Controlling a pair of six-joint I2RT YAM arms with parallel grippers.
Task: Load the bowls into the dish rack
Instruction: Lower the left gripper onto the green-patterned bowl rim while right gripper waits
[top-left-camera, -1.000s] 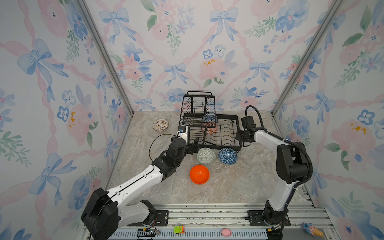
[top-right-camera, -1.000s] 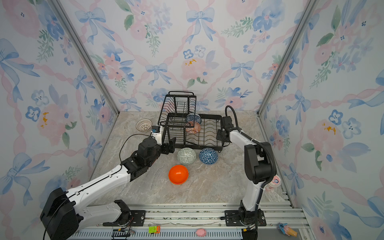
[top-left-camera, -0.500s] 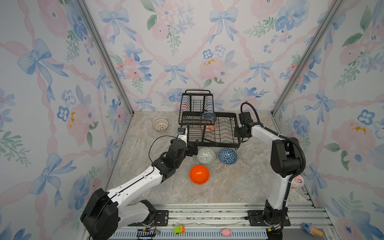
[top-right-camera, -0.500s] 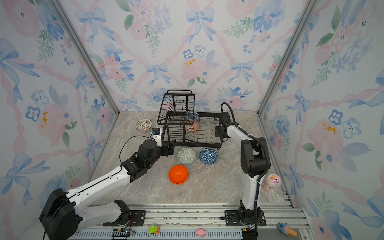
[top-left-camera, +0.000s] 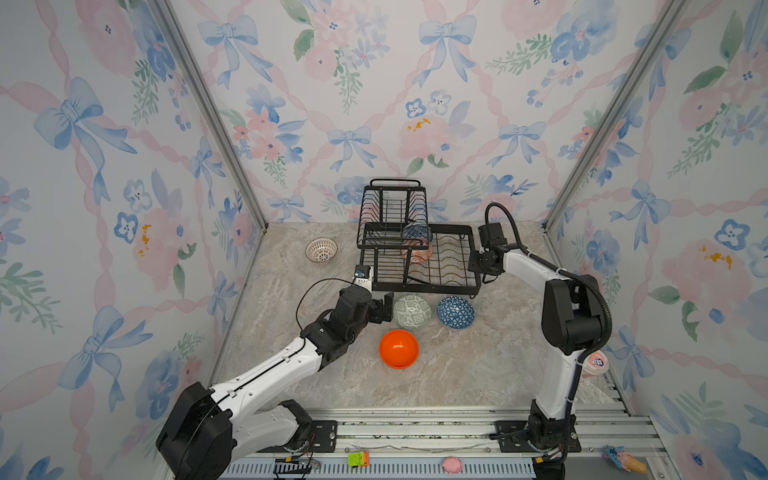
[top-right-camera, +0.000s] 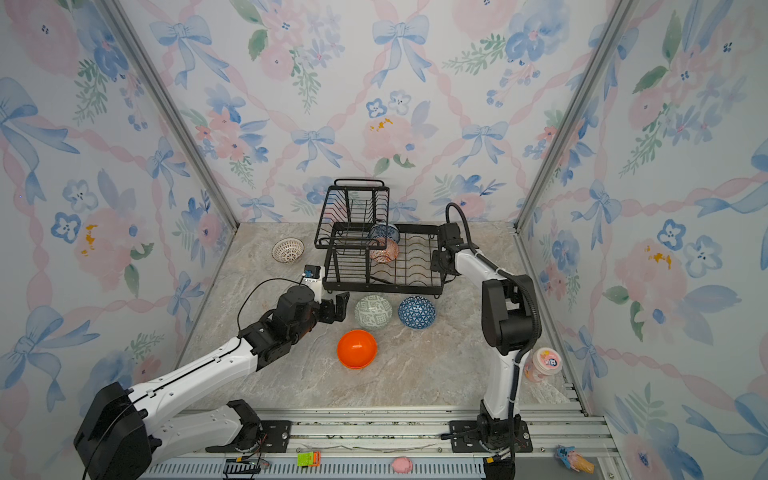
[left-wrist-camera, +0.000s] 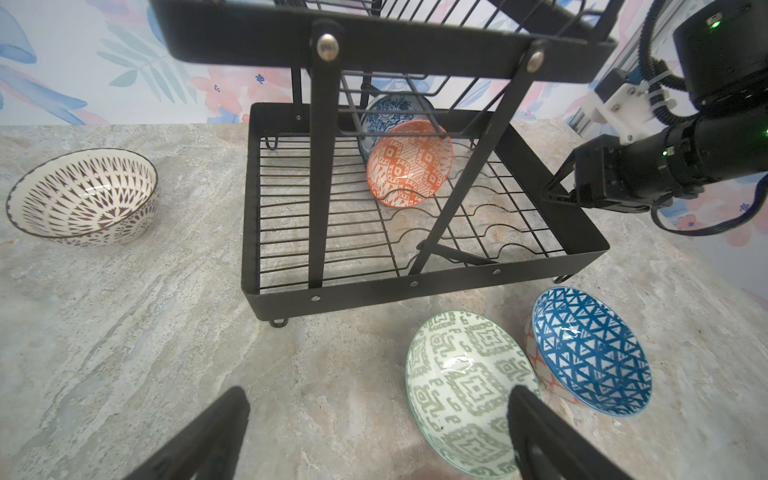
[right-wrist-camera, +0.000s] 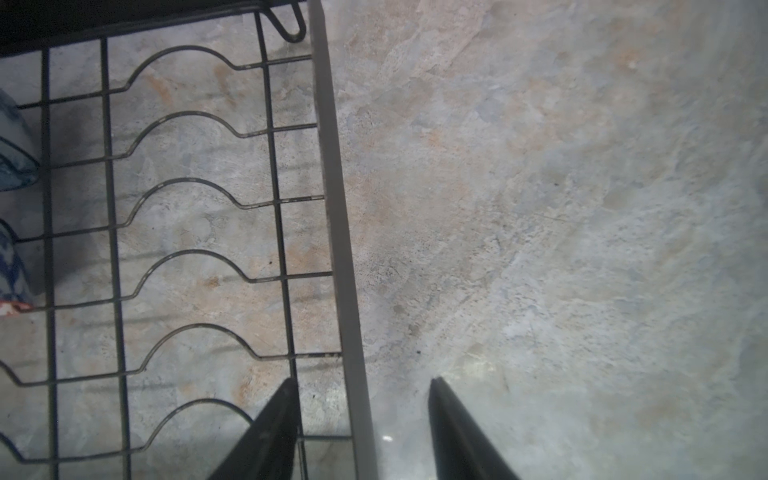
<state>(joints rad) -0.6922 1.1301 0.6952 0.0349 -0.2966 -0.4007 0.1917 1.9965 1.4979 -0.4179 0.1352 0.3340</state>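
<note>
1. Black wire rack (top-left-camera: 419, 286) holds the red-orange bowl (top-left-camera: 417, 252) and blue-and-white bowl (top-left-camera: 417, 234) in both top views; white bowl (top-left-camera: 321, 250), green bowl (top-left-camera: 412, 311), dark blue bowl (top-left-camera: 455, 312) and orange bowl (top-left-camera: 398, 349) sit on marble (top-left-camera: 478, 365).
2. Left wrist: left claw (left-wrist-camera: 376, 415) gapes wide, empty, beside the green bowl.
3. Right wrist: right claw (right-wrist-camera: 361, 399), jaws parted, straddles the rack's side wall without touching it.

Spread claw (left-wrist-camera: 376, 392) beside grey-green bowl (left-wrist-camera: 465, 395)
</note>
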